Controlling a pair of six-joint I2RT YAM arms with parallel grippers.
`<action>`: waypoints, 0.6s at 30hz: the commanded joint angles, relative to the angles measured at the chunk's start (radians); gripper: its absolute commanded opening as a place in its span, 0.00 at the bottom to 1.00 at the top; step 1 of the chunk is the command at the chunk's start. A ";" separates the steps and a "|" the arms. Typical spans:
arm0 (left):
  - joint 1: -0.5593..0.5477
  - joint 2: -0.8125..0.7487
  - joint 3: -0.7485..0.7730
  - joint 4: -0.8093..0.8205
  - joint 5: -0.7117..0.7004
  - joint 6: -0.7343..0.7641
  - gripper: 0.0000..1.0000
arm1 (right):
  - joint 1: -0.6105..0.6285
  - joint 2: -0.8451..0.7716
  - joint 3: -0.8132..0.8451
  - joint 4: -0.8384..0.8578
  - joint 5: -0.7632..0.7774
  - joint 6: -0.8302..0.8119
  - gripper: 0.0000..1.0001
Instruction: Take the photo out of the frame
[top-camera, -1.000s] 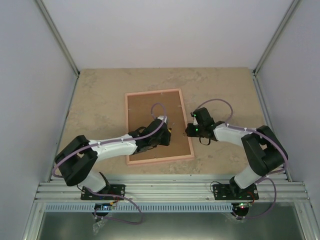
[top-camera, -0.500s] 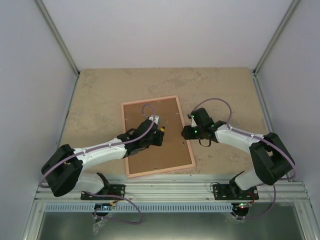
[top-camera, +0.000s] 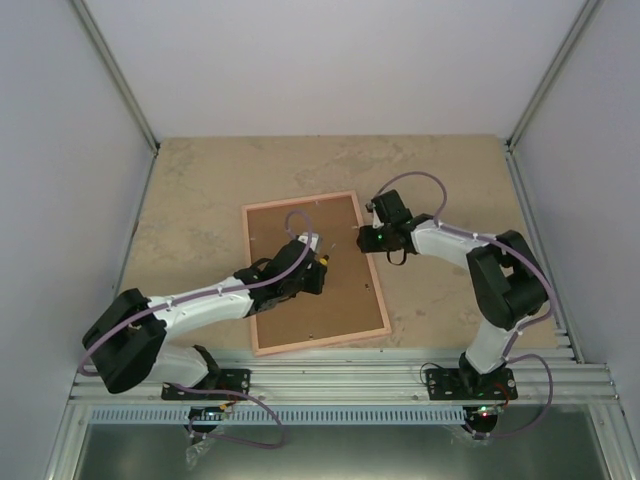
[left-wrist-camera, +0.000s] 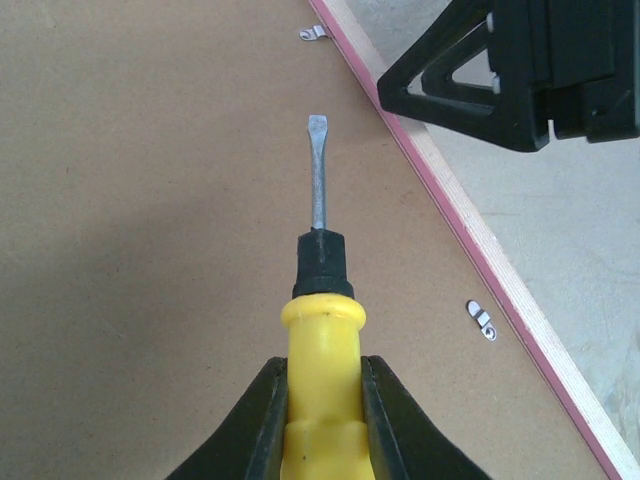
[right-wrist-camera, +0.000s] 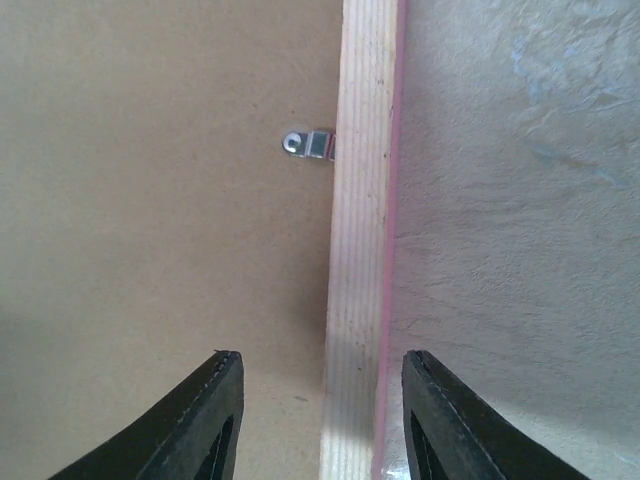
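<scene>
Finding 1: the frame (top-camera: 322, 344) lies face down on the table (right-wrist-camera: 500, 250), with the brown backing board (left-wrist-camera: 150, 200) uppermost. The photo is not visible in any view. It is presumably beneath that board, which would explain why work is being done on the back.

Finding 2: the left gripper (left-wrist-camera: 322, 425) is clamped narrow on the yellow handle of a flat screwdriver (left-wrist-camera: 322, 340). The blade projects ahead of the fingers, low over the board, and is angled toward the frame's rail ahead and to the right. One retaining tab (left-wrist-camera: 482, 320) lies to the right of the blade, just beside the rail. Another tab (left-wrist-camera: 314, 33) sits further ahead. The tool appears to be held this way to lever or turn such tabs.

Finding 3: the right gripper (right-wrist-camera: 322, 400) is moderately spread and holds nothing. One finger (right-wrist-camera: 215, 420) is over the board and the other is over the table, so the wooden rail (right-wrist-camera: 362, 200) runs between them. A metal tab (right-wrist-camera: 308, 144) sits ahead of the fingers, on the rail's inner edge. This stance suggests readiness to pinch and steady the rail

Assessment: an early stage, with the backing not yet lifted. The main risk is the frame sliding under leverage
</scene>
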 joint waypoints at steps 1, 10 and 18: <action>0.005 0.024 0.034 -0.001 0.018 0.022 0.00 | -0.006 0.038 0.026 0.006 0.012 -0.023 0.44; 0.008 0.117 0.087 0.017 0.053 0.032 0.00 | -0.016 0.101 0.013 0.038 -0.006 0.005 0.29; 0.017 0.216 0.160 0.023 0.086 0.042 0.00 | -0.029 0.050 -0.067 0.068 -0.006 0.052 0.10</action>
